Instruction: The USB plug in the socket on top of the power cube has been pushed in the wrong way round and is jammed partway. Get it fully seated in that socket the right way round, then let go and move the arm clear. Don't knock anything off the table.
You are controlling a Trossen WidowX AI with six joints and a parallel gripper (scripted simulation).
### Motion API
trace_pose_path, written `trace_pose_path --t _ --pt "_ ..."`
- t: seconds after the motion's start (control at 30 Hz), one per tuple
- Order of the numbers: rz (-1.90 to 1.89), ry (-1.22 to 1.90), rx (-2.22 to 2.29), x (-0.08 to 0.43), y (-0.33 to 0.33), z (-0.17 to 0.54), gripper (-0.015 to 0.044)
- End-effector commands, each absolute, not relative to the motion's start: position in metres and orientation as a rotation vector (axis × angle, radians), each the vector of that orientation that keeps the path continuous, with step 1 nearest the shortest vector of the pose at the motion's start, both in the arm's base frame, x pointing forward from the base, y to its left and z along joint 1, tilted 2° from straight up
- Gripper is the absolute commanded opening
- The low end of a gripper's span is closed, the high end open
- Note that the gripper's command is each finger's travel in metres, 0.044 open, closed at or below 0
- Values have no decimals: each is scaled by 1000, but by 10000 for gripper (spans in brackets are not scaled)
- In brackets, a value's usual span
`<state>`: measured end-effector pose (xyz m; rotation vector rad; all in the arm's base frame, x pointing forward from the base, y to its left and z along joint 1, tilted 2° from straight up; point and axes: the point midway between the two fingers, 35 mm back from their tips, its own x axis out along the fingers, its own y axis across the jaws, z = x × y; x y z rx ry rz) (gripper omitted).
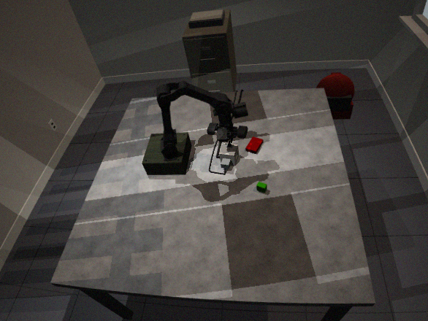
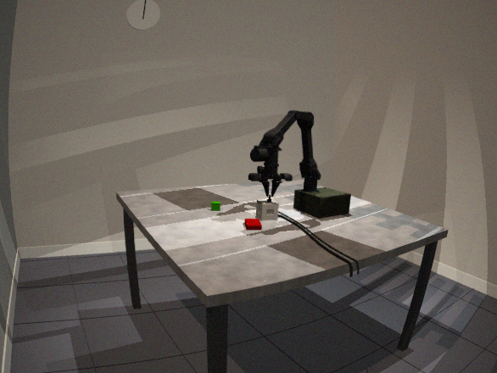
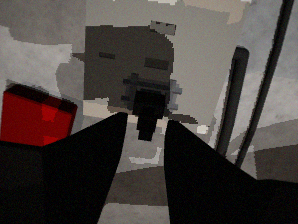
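The power cube (image 1: 234, 152) (image 2: 267, 212) (image 3: 197, 55) is pale and stands on the table. The black USB plug (image 2: 269, 199) (image 3: 149, 102) stands upright on the cube's top, at one edge of it in the wrist view, with a grey outline around it. How deep it sits and which way round it is cannot be told. My gripper (image 2: 270, 195) (image 3: 146, 125) is open a little, pointing down just above the plug. In the wrist view the fingertips are apart, one to each side of the plug's dark tail, with gaps beside it.
A white block (image 1: 225, 163) with a looping black cable sits at the cube's side. Two black cables (image 2: 314, 238) (image 3: 231, 100) run from the cube over the table edge. A red box (image 1: 254, 144) (image 2: 253, 224) (image 3: 35, 122) and a green block (image 1: 261, 187) (image 2: 215, 206) lie nearby.
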<state>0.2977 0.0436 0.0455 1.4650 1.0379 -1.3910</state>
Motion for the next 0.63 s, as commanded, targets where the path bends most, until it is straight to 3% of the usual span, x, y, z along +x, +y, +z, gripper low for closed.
trace_pose_path --t 0.0,0.6 --pt "-1392 1038 1464 298 44 45 95" --pt "-1391 1038 1465 298 44 57 95"
